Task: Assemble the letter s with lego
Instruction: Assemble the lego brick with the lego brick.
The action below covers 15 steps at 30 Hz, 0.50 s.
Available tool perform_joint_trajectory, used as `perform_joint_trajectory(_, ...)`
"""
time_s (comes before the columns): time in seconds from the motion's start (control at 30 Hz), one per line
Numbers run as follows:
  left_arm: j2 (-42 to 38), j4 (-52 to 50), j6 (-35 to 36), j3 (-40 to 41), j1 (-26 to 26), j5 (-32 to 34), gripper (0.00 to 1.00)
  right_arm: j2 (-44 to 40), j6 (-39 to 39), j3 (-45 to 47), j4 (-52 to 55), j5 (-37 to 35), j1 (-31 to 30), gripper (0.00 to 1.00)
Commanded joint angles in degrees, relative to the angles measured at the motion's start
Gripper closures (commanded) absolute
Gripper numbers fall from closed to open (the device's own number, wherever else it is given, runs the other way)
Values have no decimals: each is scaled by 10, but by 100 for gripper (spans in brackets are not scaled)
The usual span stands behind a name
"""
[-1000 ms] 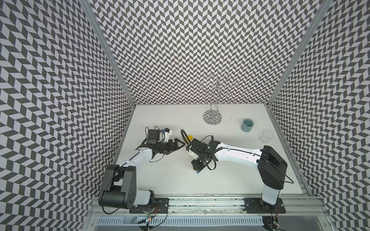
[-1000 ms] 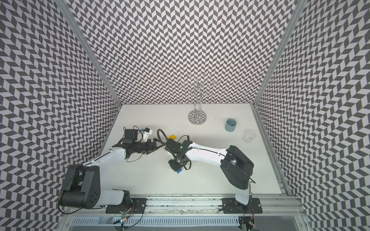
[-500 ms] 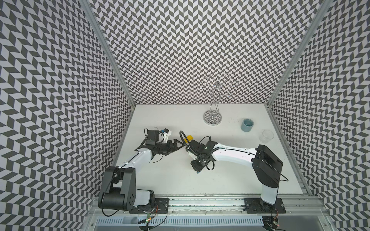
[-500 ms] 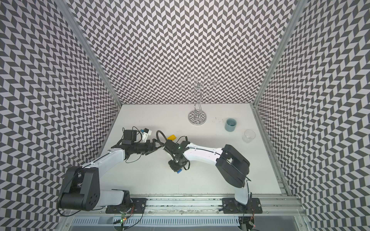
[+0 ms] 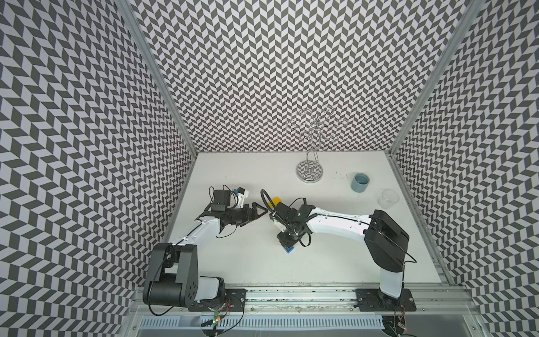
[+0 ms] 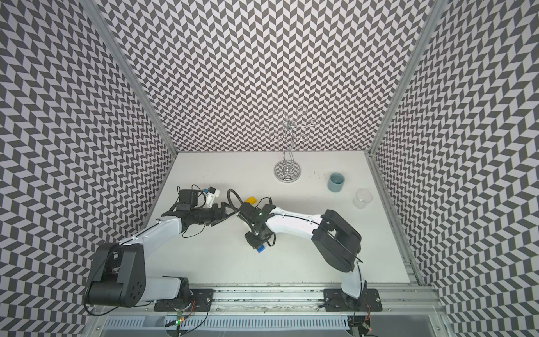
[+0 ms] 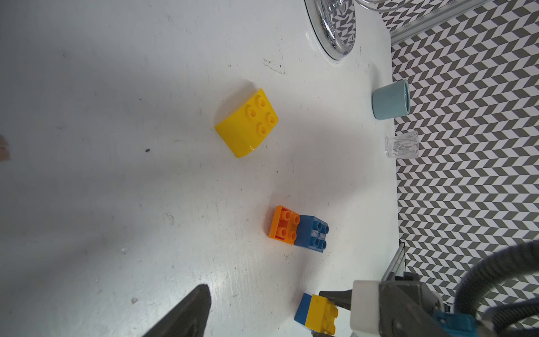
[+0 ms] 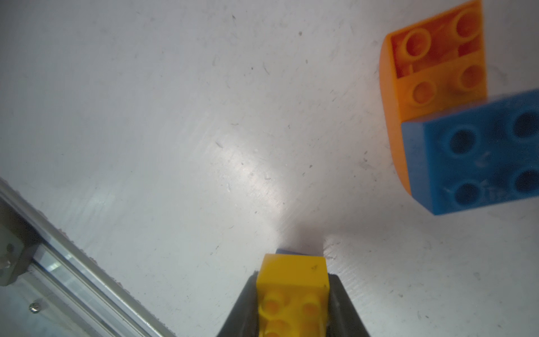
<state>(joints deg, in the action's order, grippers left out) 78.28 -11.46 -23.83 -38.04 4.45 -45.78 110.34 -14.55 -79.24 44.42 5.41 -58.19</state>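
Mostly, the clamped yellow brick [image 8: 291, 274] hides the blue brick [image 8: 291, 251] behind it.

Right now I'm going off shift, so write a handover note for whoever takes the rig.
Left gripper: open, empty, beside the right arm.
Right gripper: shut on the yellow-blue pair, close to the table.
Orange-blue pair: lying on the table nearby.
Loose yellow brick: alone, apart from both.
Done: two pairs look joined.
Left: join the pairs, then add the loose yellow brick.
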Motion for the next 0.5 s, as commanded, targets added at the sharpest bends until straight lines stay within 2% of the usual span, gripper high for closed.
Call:
perform_joint_trajectory(0.0,5,1,10,-1,-3,-8,7,15,-2,-5,-13,1,2,82)
perform_joint_trajectory(0.47,14,4,10,-6,-5,-10,7,28,-5,37,-38,-13,2,83)
